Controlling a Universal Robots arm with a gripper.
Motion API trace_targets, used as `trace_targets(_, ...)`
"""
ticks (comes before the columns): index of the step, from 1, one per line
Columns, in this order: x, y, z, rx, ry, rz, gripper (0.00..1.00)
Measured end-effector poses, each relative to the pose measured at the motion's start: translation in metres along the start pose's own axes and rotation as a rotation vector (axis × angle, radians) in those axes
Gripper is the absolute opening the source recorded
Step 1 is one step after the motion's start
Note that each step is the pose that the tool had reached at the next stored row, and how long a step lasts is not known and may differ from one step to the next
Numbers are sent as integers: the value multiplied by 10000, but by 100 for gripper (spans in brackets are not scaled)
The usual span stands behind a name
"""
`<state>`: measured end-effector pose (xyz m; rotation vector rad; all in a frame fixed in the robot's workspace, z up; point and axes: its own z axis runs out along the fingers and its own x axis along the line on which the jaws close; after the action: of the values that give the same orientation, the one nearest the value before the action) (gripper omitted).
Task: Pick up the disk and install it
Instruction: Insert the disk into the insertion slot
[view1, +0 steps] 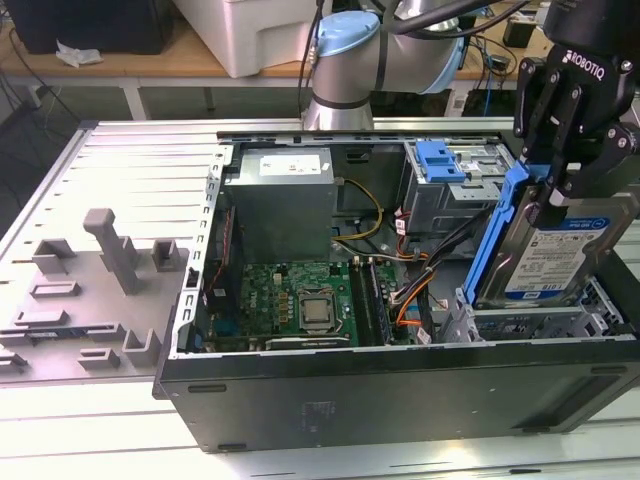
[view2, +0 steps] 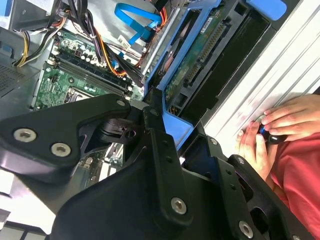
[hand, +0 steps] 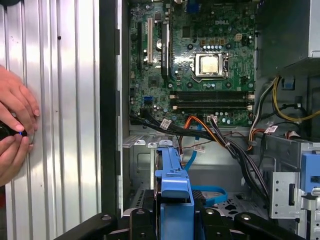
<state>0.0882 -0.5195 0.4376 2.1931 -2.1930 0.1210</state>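
The disk (view1: 558, 252) is a silver drive with a white-and-blue label and a blue frame. It hangs tilted, its lower edge down in the metal drive cage (view1: 520, 322) at the front corner of the open computer case, on the exterior view's right. My black gripper (view1: 551, 196) is shut on the disk's upper end. In the second wrist view the disk (view2: 194, 62) shows its green circuit side, with the gripper (view2: 161, 120) clamped on the blue frame. The first wrist view looks down the frame edge of the disk (hand: 172, 186) between the fingers (hand: 141, 220).
The open case (view1: 400, 385) holds a motherboard (view1: 300, 300), a grey metal box (view1: 280, 205), loose cables (view1: 420, 280) and a blue latch (view1: 441, 160). Grey fixtures (view1: 110, 260) stand on the ribbed table on the exterior view's left. A person's hands (hand: 14, 125) rest on the table beside the case.
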Motion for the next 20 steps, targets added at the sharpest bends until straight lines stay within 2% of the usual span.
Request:
trace_targets(8, -3, 1, 37, 3, -1, -35, 37)
trace_targets(20, -3, 1, 37, 4, -3, -43, 37)
